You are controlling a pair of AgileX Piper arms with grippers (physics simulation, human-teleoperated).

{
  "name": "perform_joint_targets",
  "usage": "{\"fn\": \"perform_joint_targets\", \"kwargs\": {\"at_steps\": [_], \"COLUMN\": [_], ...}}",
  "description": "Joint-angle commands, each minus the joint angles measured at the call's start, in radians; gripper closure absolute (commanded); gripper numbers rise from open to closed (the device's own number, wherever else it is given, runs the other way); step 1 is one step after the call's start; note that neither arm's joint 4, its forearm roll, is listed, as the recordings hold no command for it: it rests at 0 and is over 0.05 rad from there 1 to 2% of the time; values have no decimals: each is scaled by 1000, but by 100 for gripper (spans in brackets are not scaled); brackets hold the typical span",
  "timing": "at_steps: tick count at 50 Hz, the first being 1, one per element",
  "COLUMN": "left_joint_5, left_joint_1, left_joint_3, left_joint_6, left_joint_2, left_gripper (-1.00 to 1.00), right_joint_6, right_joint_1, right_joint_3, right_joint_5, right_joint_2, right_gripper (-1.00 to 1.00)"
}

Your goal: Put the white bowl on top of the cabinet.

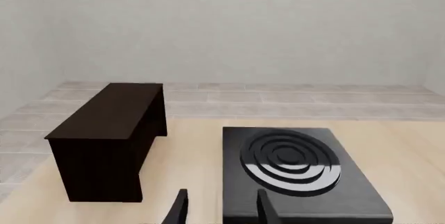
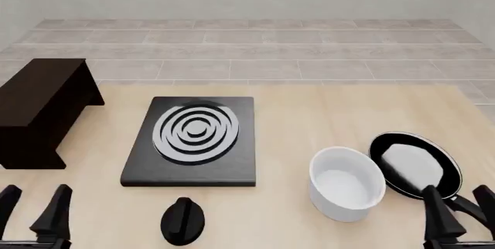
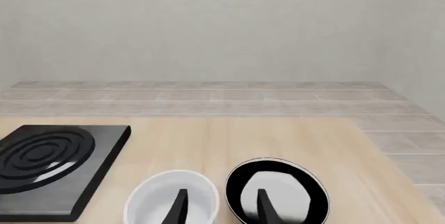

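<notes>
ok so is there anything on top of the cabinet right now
Nothing shows on the cabinet: its flat top is bare in the front and left wrist views. The white bowl sits on the table beside the frying pan.

In the front view we see only the fingertips of the left end effector (image 2: 32, 209) and the right end effector (image 2: 462, 211); the lower edge cuts off the rest. The cabinet (image 2: 39, 107) runs past the left edge. The frying pan (image 2: 415, 164) hides its handle behind the right fingers. In the right wrist view, the white bowl (image 3: 171, 202) and the stove plate (image 3: 52, 165) are cropped by the picture's edges.
</notes>
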Motion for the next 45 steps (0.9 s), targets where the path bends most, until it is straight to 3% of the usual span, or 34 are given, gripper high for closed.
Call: {"fn": "perform_joint_targets", "kwargs": {"at_steps": [1,11,17,21,23,28,32,37,38,40,45], "left_joint_5": [-6,-22,4,18,47,37,10,-38,-44,-51,-76], "left_joint_1": [-6,-7,-7,-6,-26,-82,-111,-171,-179,-202,-241], "left_joint_3": [-2,-1,-23,-60,-84,-166,-195,-254,-255,-279,-296], "left_joint_6": [2,2,86,104,125,92,136,128,165,127,137], "left_joint_2": [22,54,66,104,70,168,213,340,338,393,448], "left_gripper": [-100,-100,-100,-100,-100,-100,-100,-100,-100,-100,-100], "right_joint_6": [-3,-1,0,0,0,0,2,0,0,2,1], "right_joint_1": [0,-1,-1,-1,-1,-1,-1,-1,-1,-1,-1], "right_joint_3": [1,0,0,0,0,1,0,1,0,1,1], "right_joint_5": [-8,-7,-4,-3,-2,-5,-4,-6,-5,-6,-5], "right_joint_2": [7,6,4,3,3,4,4,5,4,6,5], "right_gripper": [-100,-100,-100,-100,-100,-100,-100,-100,-100,-100,-100]}}
